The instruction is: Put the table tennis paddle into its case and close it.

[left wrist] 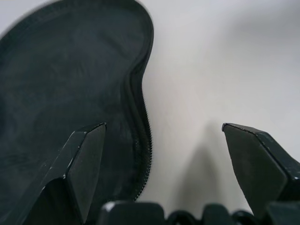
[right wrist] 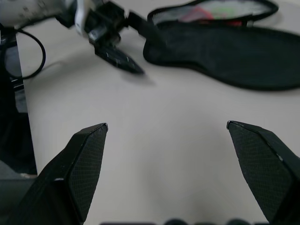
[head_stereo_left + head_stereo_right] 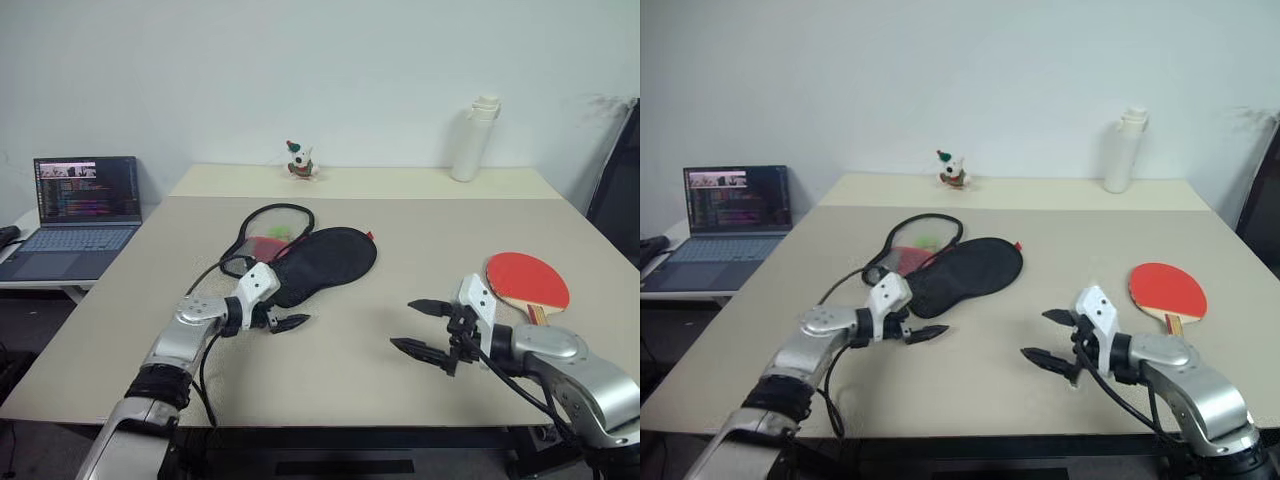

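Note:
The case lies unzipped in the middle of the table, its black half flat and the other half spread behind it with red and green showing inside. The table tennis paddle rests red face up at the right, handle toward me. My left gripper is open at the case's narrow near end; in the left wrist view one finger is over the black fabric and the other over bare table. My right gripper is open and empty above the table, left of the paddle.
A laptop stands open on a low side table at the left. At the back of a second table top are a white bottle and a small toy figure. A dark object stands at the right edge.

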Tool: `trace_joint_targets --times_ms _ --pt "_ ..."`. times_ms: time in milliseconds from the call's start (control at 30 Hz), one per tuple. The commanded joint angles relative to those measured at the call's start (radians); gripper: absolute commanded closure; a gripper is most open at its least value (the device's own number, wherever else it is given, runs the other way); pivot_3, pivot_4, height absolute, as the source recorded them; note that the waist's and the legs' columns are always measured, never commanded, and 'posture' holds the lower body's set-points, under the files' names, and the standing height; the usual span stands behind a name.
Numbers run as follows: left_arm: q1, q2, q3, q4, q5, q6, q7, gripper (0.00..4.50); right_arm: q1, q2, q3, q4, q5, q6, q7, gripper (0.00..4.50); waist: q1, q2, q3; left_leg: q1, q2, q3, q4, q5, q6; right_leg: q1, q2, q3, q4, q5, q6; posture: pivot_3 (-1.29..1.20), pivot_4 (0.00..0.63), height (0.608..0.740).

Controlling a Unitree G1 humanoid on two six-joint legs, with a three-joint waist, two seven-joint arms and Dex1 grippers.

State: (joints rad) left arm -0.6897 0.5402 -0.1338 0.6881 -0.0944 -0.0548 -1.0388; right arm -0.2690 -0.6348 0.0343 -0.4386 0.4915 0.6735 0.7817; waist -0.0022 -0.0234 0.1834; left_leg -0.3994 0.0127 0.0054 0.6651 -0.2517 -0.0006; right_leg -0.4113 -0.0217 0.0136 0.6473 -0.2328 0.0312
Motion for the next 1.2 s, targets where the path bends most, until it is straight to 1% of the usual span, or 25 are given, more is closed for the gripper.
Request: trace_joint_targets --times_ms 33,200,300,400,433,500,633,667,767,867,967,1000,1100,1200 --pt "-0.074 -0.019 -0.013 0.134 0.037 -0.071 -0.028 0.17 -0.019 0.006 -0.006 -0.039 0.006 -0.004 -0.016 0.00 0.000 0.000 0.000 0.000 0.000 0.000 0.000 0.000 0.000 0.000 0.000 0.000 0.000 0.000 0.000 0.00 0.150 0.740" --pt "-0.134 -0.030 -0.023 0.287 0.089 -0.132 -0.029 0.17 -0.001 0.006 -0.015 -0.062 0.011 0.000 -0.034 0.00 0.000 0.000 0.000 0.000 0.000 0.000 0.000 0.000 0.000 0.000 0.000 0.000 0.000 0.000 0.000 0.00 0.150 0.740" --pt "-0.147 -0.027 -0.016 0.324 0.096 -0.148 -0.040 0.76 0.005 0.007 -0.019 -0.069 0.012 0.001 -0.044 0.00 0.000 -0.001 -0.001 0.001 0.000 0.000 0.001 0.000 0.000 0.001 0.000 0.000 0.002 0.000 0.000 0.00 0.150 0.740" --pt "-0.146 -0.023 -0.009 0.333 0.088 -0.147 -0.067 1.78 0.009 0.009 -0.024 -0.071 0.014 0.000 -0.054 0.00 -0.002 -0.001 -0.001 0.002 0.000 0.000 0.001 0.000 0.000 0.001 0.000 0.000 0.003 0.000 0.000 0.00 0.150 0.740" --pt "-0.144 -0.022 -0.004 0.330 0.082 -0.142 -0.077 2.05 0.010 0.009 -0.025 -0.071 0.014 -0.001 -0.057 0.00 -0.003 -0.001 -0.001 0.002 0.001 0.000 0.001 0.000 0.000 0.001 0.000 0.001 0.004 0.000 0.000 0.00 0.150 0.740" --pt "-0.136 -0.024 0.009 0.312 0.064 -0.118 -0.090 2.83 0.009 0.009 -0.029 -0.068 0.014 -0.003 -0.059 0.00 -0.003 -0.001 -0.001 0.003 0.001 0.000 0.001 0.000 0.000 0.001 0.001 0.001 0.004 0.000 0.000 0.00 0.150 0.740" --pt "-0.097 -0.034 0.050 0.224 0.009 -0.029 -0.112 4.30 0.004 0.008 -0.035 -0.060 0.014 -0.005 -0.065 0.00 -0.003 -0.001 -0.001 0.001 0.001 0.000 0.001 0.000 0.000 0.000 0.001 0.001 0.003 0.000 0.000 0.00 0.150 0.740" --pt "-0.084 -0.046 0.077 0.182 -0.030 0.034 -0.107 4.48 0.002 0.009 -0.036 -0.058 0.014 -0.005 -0.068 0.00 -0.003 -0.001 -0.001 0.001 0.001 0.000 0.000 0.000 0.000 0.000 0.001 0.001 0.002 0.000 0.000 0.00 0.150 0.740" --pt "-0.019 -0.076 0.106 0.014 -0.093 0.187 -0.079 4.48 0.002 0.006 -0.045 -0.052 0.016 -0.005 -0.068 0.00 -0.003 -0.001 -0.001 0.000 0.001 0.000 0.000 0.000 0.000 0.000 0.000 0.000 0.001 0.000 0.000 0.00 0.150 0.740" --pt "0.071 -0.134 0.079 -0.226 -0.122 0.380 -0.005 4.48 0.001 -0.001 -0.054 -0.046 0.016 -0.004 -0.064 0.00 -0.002 -0.001 -0.001 0.000 0.000 0.000 0.000 0.000 0.000 0.000 -0.001 0.001 0.001 0.001 -0.002 0.00 0.150 0.740" --pt "0.119 -0.182 0.059 -0.384 -0.141 0.520 0.060 4.48 0.004 -0.007 -0.060 -0.045 0.016 -0.003 -0.060 0.00 0.002 -0.001 -0.001 0.000 0.000 -0.001 0.001 0.000 0.000 0.000 -0.001 0.000 0.001 0.002 -0.003 0.00 0.150 0.740" --pt "0.126 -0.216 0.046 -0.424 -0.145 0.559 0.091 4.48 0.008 -0.014 -0.065 -0.044 0.016 -0.003 -0.056 0.00 0.002 -0.001 -0.001 0.000 0.000 -0.001 0.001 0.000 0.000 0.000 -0.001 0.001 0.001 0.002 -0.003 0.00 0.150 0.740" --pt "0.130 -0.288 0.017 -0.477 -0.146 0.625 0.157 4.48 0.018 -0.030 -0.078 -0.044 0.018 -0.003 -0.047 0.00 0.002 -0.001 -0.001 0.000 0.000 -0.002 0.001 0.000 0.000 0.001 -0.001 0.000 0.001 0.000 0.000 0.00 0.150 0.740" --pt "0.101 -0.357 0.007 -0.445 -0.124 0.619 0.234 4.48 0.026 -0.043 -0.094 -0.042 0.022 -0.002 -0.040 0.00 0.001 -0.001 -0.001 0.000 -0.001 -0.001 0.001 0.000 0.000 0.001 -0.001 0.001 0.001 0.000 0.001 0.00 0.150 0.740"
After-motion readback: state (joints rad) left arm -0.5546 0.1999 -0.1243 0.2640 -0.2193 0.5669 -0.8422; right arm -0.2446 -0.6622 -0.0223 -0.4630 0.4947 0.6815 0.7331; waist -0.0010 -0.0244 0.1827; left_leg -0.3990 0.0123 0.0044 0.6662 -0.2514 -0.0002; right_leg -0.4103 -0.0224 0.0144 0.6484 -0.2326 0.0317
